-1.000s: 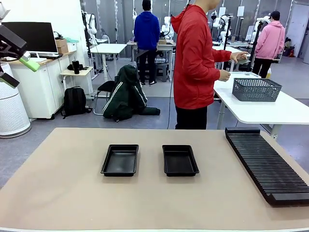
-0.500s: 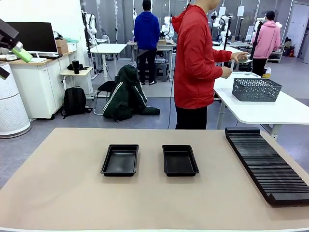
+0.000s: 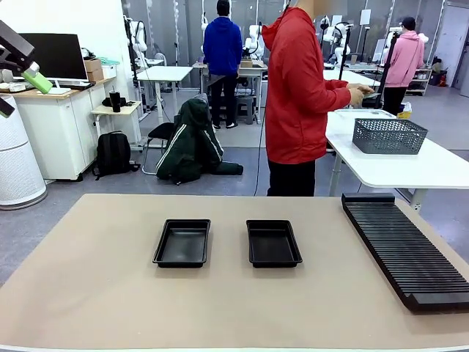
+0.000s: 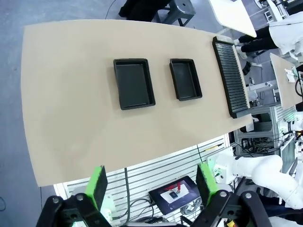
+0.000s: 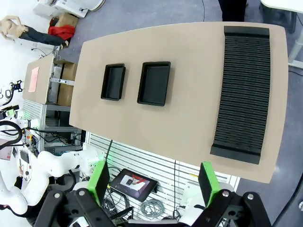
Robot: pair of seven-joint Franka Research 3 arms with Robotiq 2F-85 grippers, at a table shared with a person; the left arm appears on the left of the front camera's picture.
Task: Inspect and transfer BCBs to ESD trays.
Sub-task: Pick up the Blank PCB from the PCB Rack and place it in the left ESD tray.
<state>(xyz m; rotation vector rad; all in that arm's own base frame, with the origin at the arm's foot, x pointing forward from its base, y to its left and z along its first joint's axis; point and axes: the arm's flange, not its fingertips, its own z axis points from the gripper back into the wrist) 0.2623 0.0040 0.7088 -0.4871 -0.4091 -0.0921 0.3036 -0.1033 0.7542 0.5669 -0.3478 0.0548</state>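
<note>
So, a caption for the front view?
Two empty ESD trays and a slotted rack on the table; person in red beyond.

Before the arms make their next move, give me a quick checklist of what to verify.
1. Left tray empty: ok.
2. Right tray empty: ok.
3. Left jaws open: ok.
4. Right jaws open: ok.
5. Person attending to this table: not ok, faces the side table.
6. BCB on hand to pick up: cannot tell.
</note>
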